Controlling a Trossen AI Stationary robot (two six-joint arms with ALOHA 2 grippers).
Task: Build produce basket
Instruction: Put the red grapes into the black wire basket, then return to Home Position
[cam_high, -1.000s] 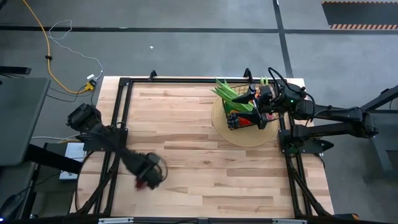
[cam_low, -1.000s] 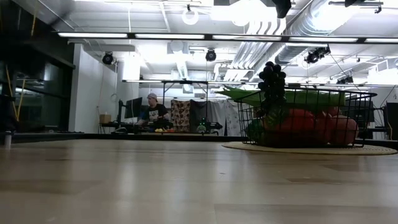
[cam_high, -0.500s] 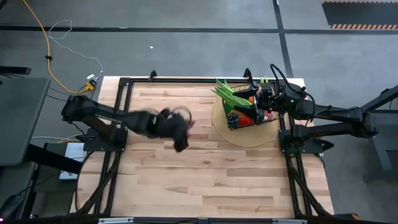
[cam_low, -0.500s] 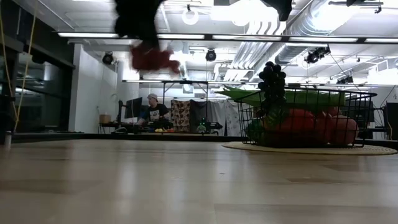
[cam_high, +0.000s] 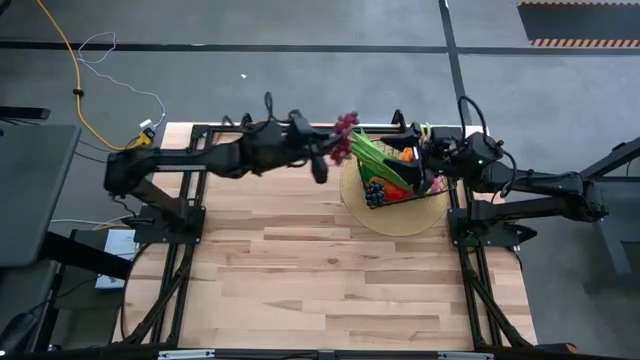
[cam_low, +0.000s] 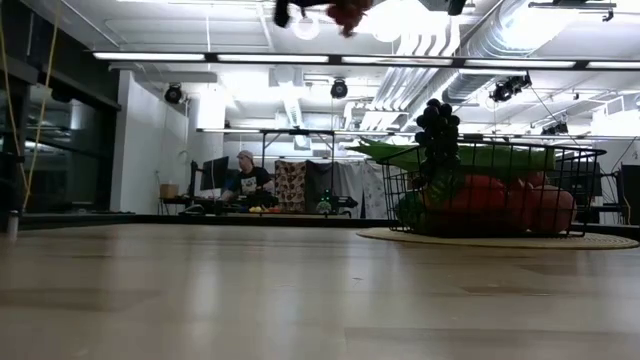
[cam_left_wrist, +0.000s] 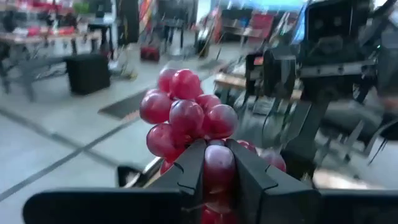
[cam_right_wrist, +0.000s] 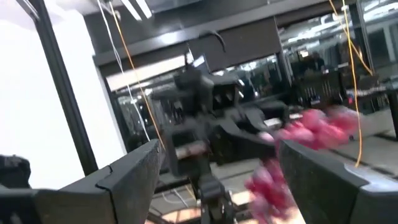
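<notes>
The black wire basket (cam_high: 402, 178) (cam_low: 497, 190) stands on a round tan mat (cam_high: 395, 218) at the table's far right. It holds dark grapes (cam_high: 374, 190), long green leaves (cam_high: 372, 150) and red and orange produce. My left gripper (cam_high: 335, 148) (cam_left_wrist: 216, 169) hangs high above the table just left of the basket, shut on a bunch of red grapes (cam_high: 346, 126) (cam_left_wrist: 186, 115) (cam_low: 348, 12). My right gripper (cam_high: 428, 162) (cam_right_wrist: 217, 180) stands open over the basket's right side, with the red grapes (cam_right_wrist: 305, 140) in its view beyond its fingers. My left gripper pinches a grape at the near end of the red bunch (cam_left_wrist: 217, 163) between its two fingers. The fingers lie level and come from the table's left. The bunch stands out beyond the fingertips, lifted clear of the table and the basket.
A black metal frame (cam_high: 300, 128) runs along the table's far edge, close under the left arm. The wooden tabletop (cam_high: 320, 270) lies bare in the middle and near part. A person sits at a desk (cam_low: 245, 180) in the room behind.
My left gripper has swung from low over the table's near left up and toward the far right, to the basket's left side, tipping from pointing down to level. The red grapes have gone with it, lifted high above the table.
</notes>
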